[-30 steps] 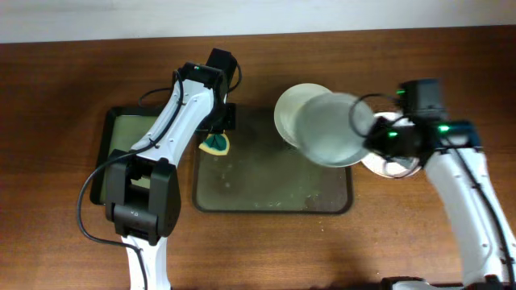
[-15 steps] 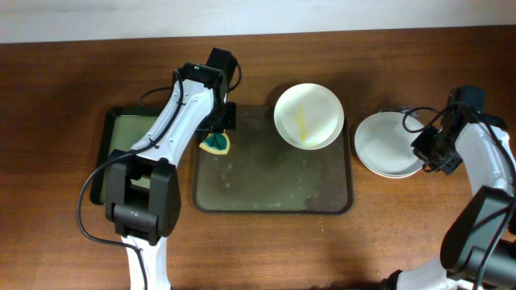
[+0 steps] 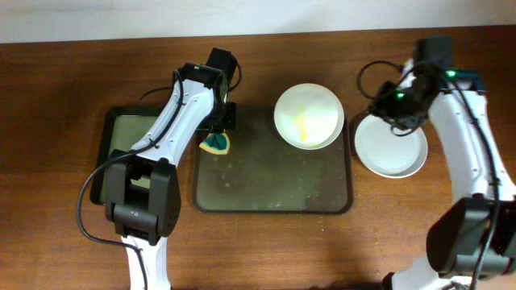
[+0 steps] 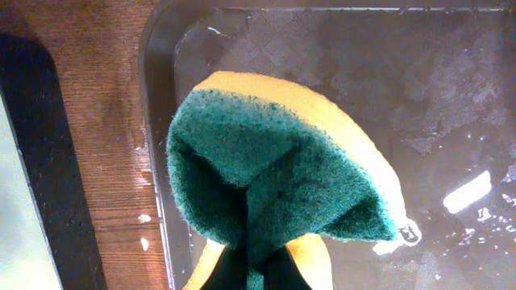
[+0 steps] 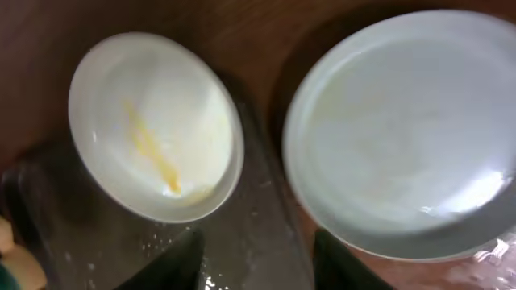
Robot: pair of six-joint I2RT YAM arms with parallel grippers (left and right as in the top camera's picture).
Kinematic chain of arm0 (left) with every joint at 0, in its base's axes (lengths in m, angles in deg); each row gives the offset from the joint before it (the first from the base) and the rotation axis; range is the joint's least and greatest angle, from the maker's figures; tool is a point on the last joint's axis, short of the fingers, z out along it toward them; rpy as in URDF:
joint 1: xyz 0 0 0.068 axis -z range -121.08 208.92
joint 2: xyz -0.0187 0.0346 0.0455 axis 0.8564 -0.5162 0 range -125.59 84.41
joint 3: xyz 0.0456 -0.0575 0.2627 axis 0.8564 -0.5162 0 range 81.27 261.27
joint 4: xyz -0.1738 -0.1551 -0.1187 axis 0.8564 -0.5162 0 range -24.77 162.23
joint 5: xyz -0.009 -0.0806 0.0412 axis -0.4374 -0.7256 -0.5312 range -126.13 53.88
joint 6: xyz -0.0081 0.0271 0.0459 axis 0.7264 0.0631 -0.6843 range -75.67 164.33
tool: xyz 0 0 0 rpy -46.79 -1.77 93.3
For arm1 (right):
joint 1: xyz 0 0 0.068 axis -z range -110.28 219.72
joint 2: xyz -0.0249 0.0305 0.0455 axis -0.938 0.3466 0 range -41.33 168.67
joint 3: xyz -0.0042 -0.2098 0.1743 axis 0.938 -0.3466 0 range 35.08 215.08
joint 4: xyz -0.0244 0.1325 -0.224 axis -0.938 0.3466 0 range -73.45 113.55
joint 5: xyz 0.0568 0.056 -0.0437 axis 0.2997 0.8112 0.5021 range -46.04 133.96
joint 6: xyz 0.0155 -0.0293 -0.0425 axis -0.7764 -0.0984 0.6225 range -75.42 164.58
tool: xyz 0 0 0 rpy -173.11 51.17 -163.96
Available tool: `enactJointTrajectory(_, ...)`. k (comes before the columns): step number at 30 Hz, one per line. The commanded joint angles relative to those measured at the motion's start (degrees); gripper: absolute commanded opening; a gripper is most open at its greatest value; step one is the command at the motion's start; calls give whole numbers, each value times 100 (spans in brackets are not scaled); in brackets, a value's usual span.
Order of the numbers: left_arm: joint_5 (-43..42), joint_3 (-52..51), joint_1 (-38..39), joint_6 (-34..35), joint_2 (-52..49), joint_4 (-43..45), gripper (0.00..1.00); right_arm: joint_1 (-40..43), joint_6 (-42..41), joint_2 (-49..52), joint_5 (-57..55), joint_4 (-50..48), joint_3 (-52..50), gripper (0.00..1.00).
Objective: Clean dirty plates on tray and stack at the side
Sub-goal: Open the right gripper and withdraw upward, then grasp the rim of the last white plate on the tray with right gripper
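Overhead: tray (image 3: 258, 181) mid-table. Smeared plate (image 3: 309, 115) in tray's far right corner. Stack (image 3: 391, 147) of white plates on table, just right of tray. Left gripper (image 3: 216, 135) over tray's far left corner, clamped on sponge (image 3: 214, 145). Right gripper (image 3: 380, 110) above tray's right edge, near stack.
Left wrist: sponge (image 4: 274, 169) folded, green side out, pinched at base, over wet tray (image 4: 451, 97).
Right wrist: fingers (image 5: 173, 259) part open, holding nothing. Smeared plate (image 5: 153, 121) on tray, stack (image 5: 403, 129) beside tray.

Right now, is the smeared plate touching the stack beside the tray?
Apart. Overhead view shows the tray rim between the smeared plate and the stack.
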Motion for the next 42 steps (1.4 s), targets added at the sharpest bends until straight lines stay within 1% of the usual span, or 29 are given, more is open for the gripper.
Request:
enactJointTrajectory(1, 0, 96, 7, -94, -37, 11, 0, -435, -251, 372, -76, -273, -284, 36)
enactJointTrajectory(4, 0, 96, 7, -94, -37, 11, 0, -824, -404, 599, -103, -782, -474, 36)
enactJointTrajectory(6, 0, 96, 7, -94, -37, 11, 0, -970, -498, 739, -153, -964, -496, 39)
enactJointTrajectory(8, 0, 96, 7, -94, -37, 15, 0, -1095, -761, 909, -437, -1080, -505, 39)
enactJointTrajectory(11, 0, 96, 7, -94, -37, 15, 0, -1213, -1005, 1141, -730, -1104, -505, 39)
enactJointTrajectory(15, 0, 96, 7, -94, -37, 13, 0, -1366, -1132, 1412, -986, -1088, -531, 38)
enactJointTrajectory(20, 0, 96, 7, -94, -37, 9, 0, -1464, -1150, 1587, -1027, -896, -614, 38)
enactJointTrajectory(23, 0, 96, 7, -94, -37, 11, 0, -1547, -1300, 1628, -1025, -1091, -1023, 38)
enactJointTrajectory(25, 0, 96, 7, -94, -37, 11, 0, -1576, -1298, 1628, -997, -1088, -1132, 35)
enactJointTrajectory(27, 0, 96, 7, -94, -37, 13, 0, -1578, -1296, 1626, -710, -1049, -1130, 33)
enactJointTrajectory(29, 0, 96, 7, -94, -37, 13, 0, -1580, -1270, 1626, -280, -949, -1128, 33)
enactJointTrajectory(32, 0, 96, 7, -94, -37, 11, 0, -1585, -883, 1585, 330, -573, -1126, 32)
enactJointTrajectory(35, 0, 96, 7, -94, -37, 13, 0, -1585, -184, 1296, 1016, -13, -1115, 32)
enactJointTrajectory(39, 0, 96, 7, -94, -37, 17, 0, -1582, 260, 901, 1008, 675, -833, 33)
enactJointTrajectory(41, 0, 96, 7, -94, -37, 37, 0, -1578, 254, 774, 345, 721, -647, 37)
enactJointTrajectory(42, 0, 96, 7, -94, -37, 59, 0, -1574, 254, 776, -186, 505, -643, 40)
